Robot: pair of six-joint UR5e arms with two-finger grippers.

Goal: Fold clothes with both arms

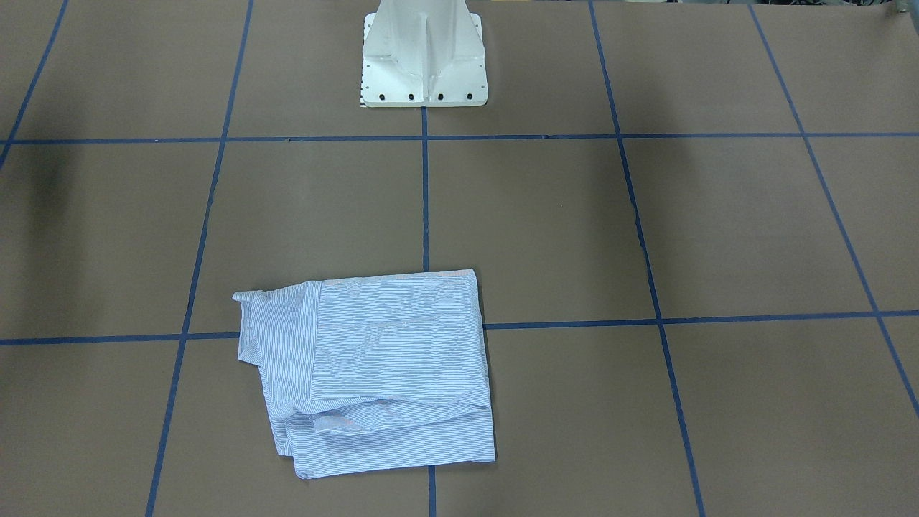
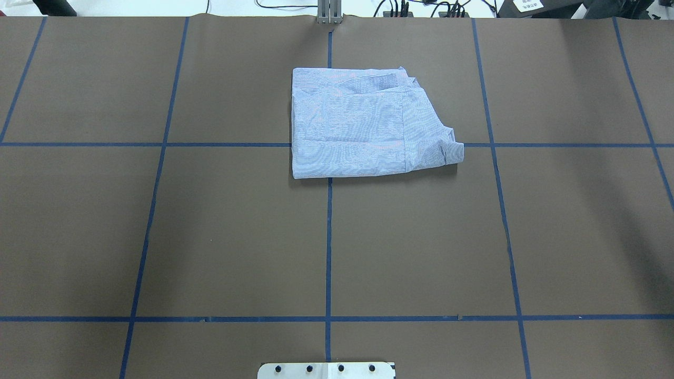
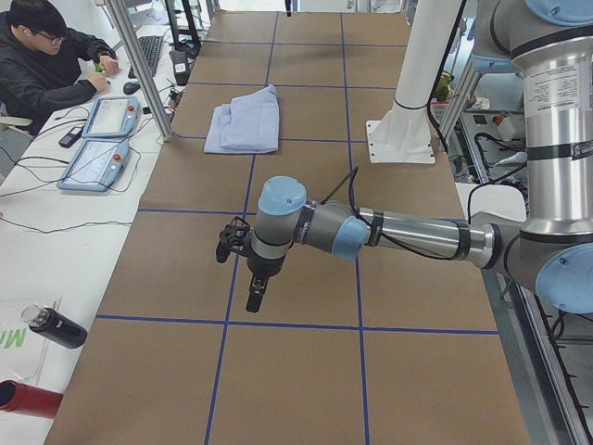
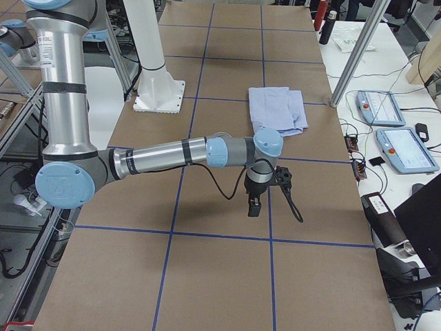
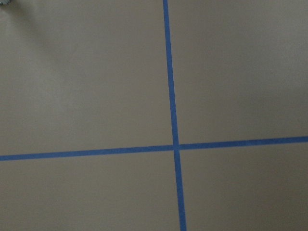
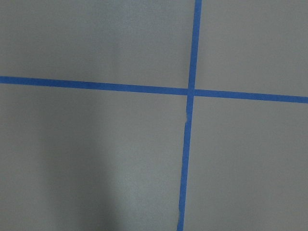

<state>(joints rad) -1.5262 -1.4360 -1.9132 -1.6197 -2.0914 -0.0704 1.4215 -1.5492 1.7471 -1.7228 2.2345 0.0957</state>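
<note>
Left-end view first. Nearest the lens, at lower left, a red bottle [image 3: 56,326] stands on the side desk. Mid-frame, the left arm [image 3: 408,232] stretches in from the right edge, level over the brown worktop [image 3: 306,389]. Its left claw [image 3: 254,298] hangs fingers down over a blue tape line [image 3: 232,287]. Spread or pressed together? Spread, and it grips nothing that shows.

Farther up the frame lies the shirt [image 3: 246,120], folded flat, well apart from that claw, with the white pedestal [image 3: 408,120] to its right. At upper left an operator [image 3: 42,60] in black sits at the side desk.

Now the right-end view. The right arm [image 4: 158,155] reaches in from the left edge and the right claw [image 4: 253,205] points down at mid-frame. Again, its fingers are spread. Beyond it, the shirt [image 4: 278,110] sits at upper centre, clear of the claw.

Both wrist cameras show only bare worktop and a crossing of tape lines [image 5: 175,147], with no claw fingers in frame.

From overhead, the shirt [image 2: 363,123] is a rough rectangle at upper centre. It covers the middle tape line and a cross line, and a small flap juts out on its right. In the front-facing view the shirt [image 1: 380,359] sits at lower centre-left, with the pedestal [image 1: 423,64] at top centre.
</note>
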